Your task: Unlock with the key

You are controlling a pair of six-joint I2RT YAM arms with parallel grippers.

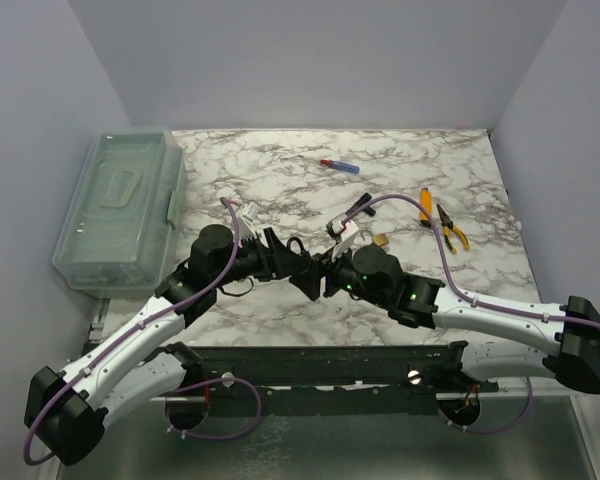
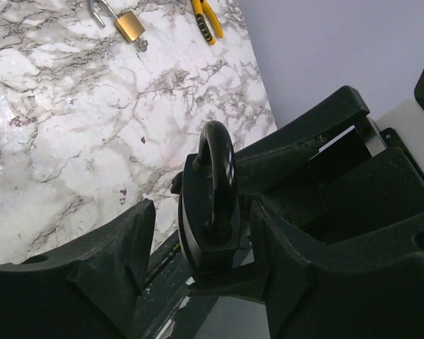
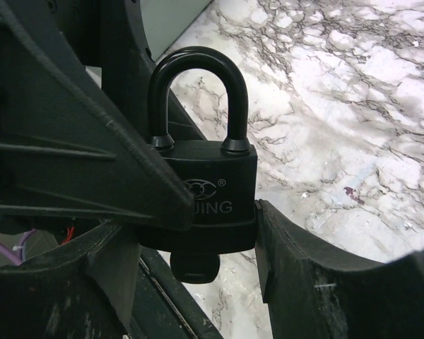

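Table (image 1: 280, 190): We see a white and grey marble top with the two arms meeting over the middle of its near edge.
Black padlock (image 3: 212, 176): We find it held up in the air there, between the two grippers. It stands upright and its bow is shut.
Key (image 3: 194, 268): We see a black key head poking out of the bottom of the black padlock.
Right gripper (image 3: 196, 233): It squeezes the body of the black padlock, with one finger on each side.
Left gripper (image 2: 201, 240): Its two fingers stand on either side of the black padlock. We see a gap between one finger (image 2: 120, 254) and the lock, so it is not squeezing it.
Brass padlock (image 2: 131, 25): It lies flat on the table, right of the middle, with its silver bow swung open.
Yellow pliers (image 1: 435, 218): They lie near the right edge, to the right of the brass padlock.
Red and blue tool (image 1: 340, 166): It lies near the far edge, about the middle. It is too small for us to tell what it is.
Clear box (image 1: 120, 210): It sits at the left edge with its lid on.
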